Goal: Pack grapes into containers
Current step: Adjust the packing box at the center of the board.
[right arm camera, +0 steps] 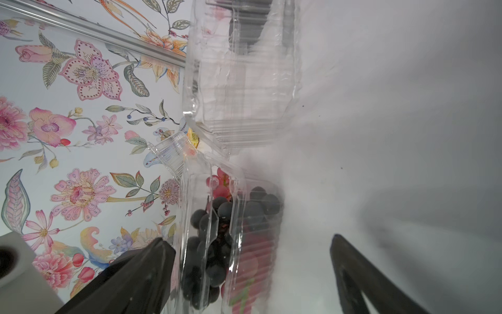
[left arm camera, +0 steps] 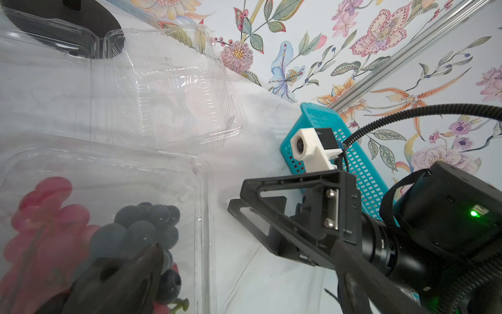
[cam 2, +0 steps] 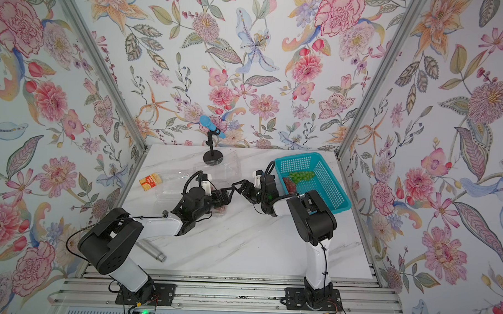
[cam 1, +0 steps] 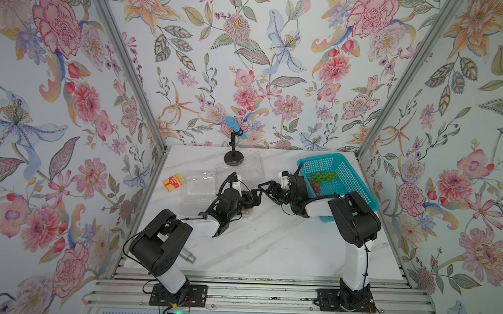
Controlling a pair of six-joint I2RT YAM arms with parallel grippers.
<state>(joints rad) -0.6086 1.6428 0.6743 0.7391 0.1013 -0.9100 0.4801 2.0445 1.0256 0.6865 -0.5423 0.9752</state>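
- Top view: we see the marble table [cam 1: 270,244] carrying everything, and the two arms meet over its middle.
- The teal basket [cam 1: 356,181] stands at the right. It holds a green bunch [cam 1: 324,176] beside a red bunch [cam 1: 315,187], both yet to be packed.
- Three clear containers lie left of the basket: an empty container [cam 1: 199,187], a second empty container [cam 1: 242,167] by the microphone stand [cam 1: 233,160], and the filled container [left arm camera: 201,190] where the arms meet.
- The right gripper [right arm camera: 248,239] has its jaws wide apart, straddling the filled container. One finger is just beside it and the other stands clear, so nothing is clamped.
- The left gripper [left arm camera: 248,247] is likewise spread wide, with one finger above the fruit and one out over bare marble. It holds nothing.
- Inside the filled container a red-pink bunch [left arm camera: 46,217] touches a dark bunch [left arm camera: 146,225]. The haze over them suggests a lowered lid, though we cannot tell whether it is latched.
- We judge the step to be closing this box. It goes well if one gripper steadies the thin base while the other presses the lid gently along the rim, since the plastic flexes and may skid.
- A stem end [left arm camera: 180,301] points toward the rim and should sit inside before pressing.
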